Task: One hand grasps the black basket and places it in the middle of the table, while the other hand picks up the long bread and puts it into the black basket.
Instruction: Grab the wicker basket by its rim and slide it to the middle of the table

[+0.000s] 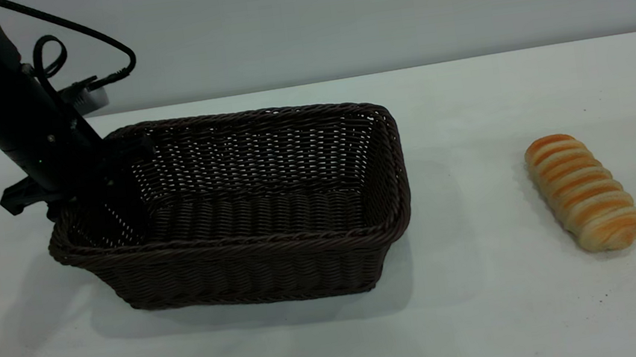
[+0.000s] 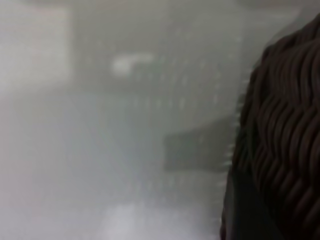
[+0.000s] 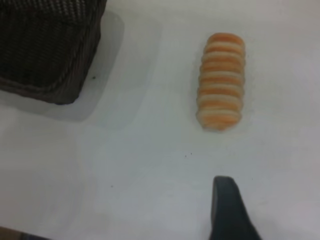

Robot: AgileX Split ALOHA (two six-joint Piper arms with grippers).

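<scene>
The black basket (image 1: 249, 211) stands on the white table (image 1: 492, 315), left of the middle. My left gripper (image 1: 113, 191) is at the basket's left end, straddling the braided rim, with one finger inside against the wall, shut on it. In the left wrist view the wicker (image 2: 290, 130) fills the side, very close. The long bread (image 1: 585, 191) lies on the table to the right of the basket, well apart from it. In the right wrist view my right gripper (image 3: 226, 200) hovers above the table a short way from the bread (image 3: 221, 81); the basket's corner (image 3: 50, 50) also shows there.
The table's far edge meets a plain grey wall (image 1: 335, 19). A cable (image 1: 89, 43) loops off the left arm above the basket's far left corner. Bare tabletop lies between basket and bread.
</scene>
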